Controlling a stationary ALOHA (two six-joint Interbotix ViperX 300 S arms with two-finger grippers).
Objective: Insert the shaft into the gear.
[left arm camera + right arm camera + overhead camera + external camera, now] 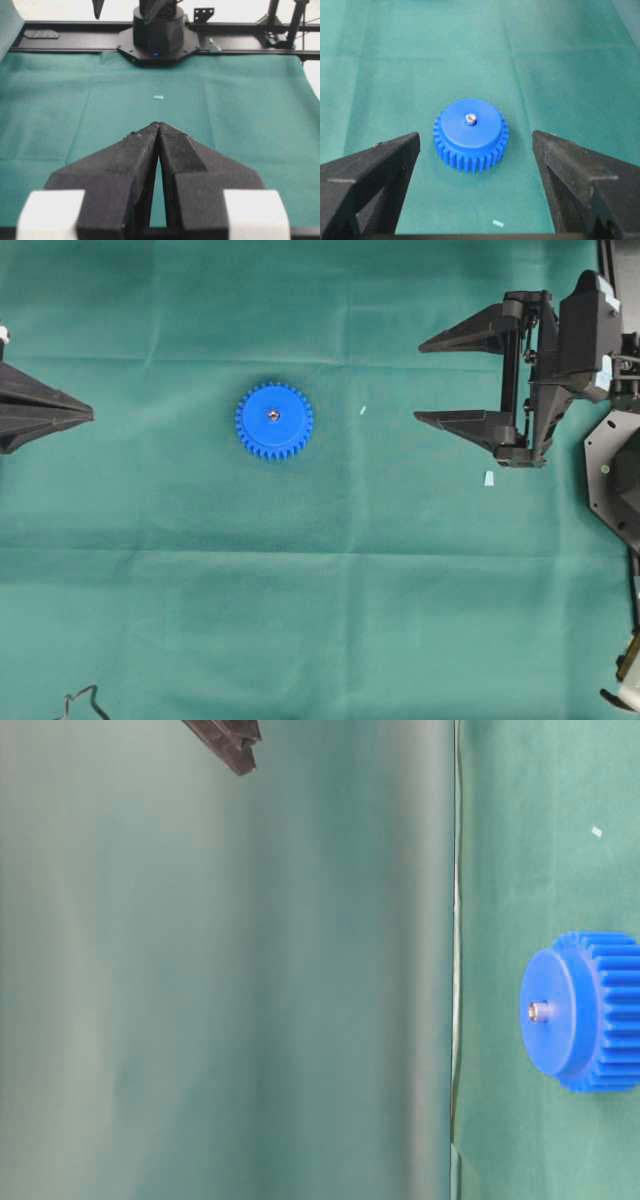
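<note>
Right wrist: gear (471, 134) beyond spread fingers (380, 172).

Most of the shaft (471, 118) is hidden inside the gear (470, 134), so that only its small silvery tip is seen at the centre hole, and how deep it sits cannot be told. In the table-level view the gear is cut off by the picture's edge on the side where it meets the tabletop (520, 840), and only the tips of one claw's fingers are seen at another edge. In the overhead view the left claw (88, 415) is cut off at the picture's edge, so that its body is not seen.
</note>
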